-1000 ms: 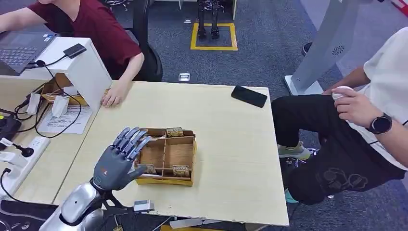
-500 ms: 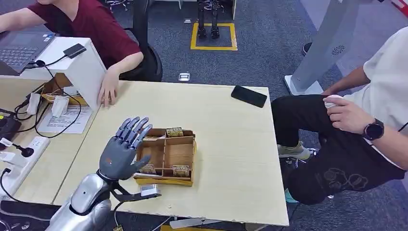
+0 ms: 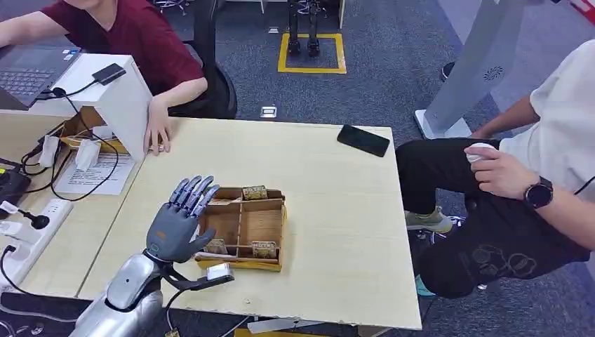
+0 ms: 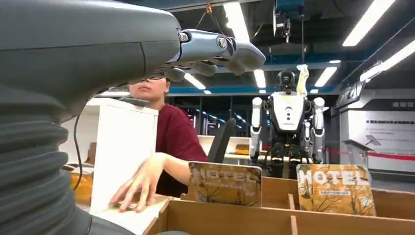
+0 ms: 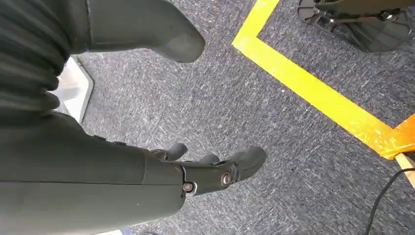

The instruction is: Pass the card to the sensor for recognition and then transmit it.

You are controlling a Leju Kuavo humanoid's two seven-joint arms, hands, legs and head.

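Note:
A wooden compartment box (image 3: 261, 226) stands on the table with hotel cards upright in it: one at the far wall (image 3: 254, 192) and two near the front (image 3: 264, 248). In the left wrist view two cards (image 4: 225, 183) (image 4: 335, 189) read HOTEL. My left hand (image 3: 177, 219) hovers over the box's left edge with fingers spread and holds nothing. The white sensor stand (image 3: 112, 98) sits at the table's far left, a small black reader (image 3: 109, 74) on top. My right hand (image 5: 195, 171) hangs over the carpet, fingers loose and apart, empty.
A person in red rests a hand (image 3: 157, 133) on the table beside the sensor stand. Another person (image 3: 533, 175) sits at the right. A black phone (image 3: 363, 140) lies at the far right of the table. Cables and a power strip (image 3: 28, 225) lie left.
My left hand has moved forward a little and risen over the box's left edge. The person's hand by the stand turned a little in place. The seated person's arm moved slightly.

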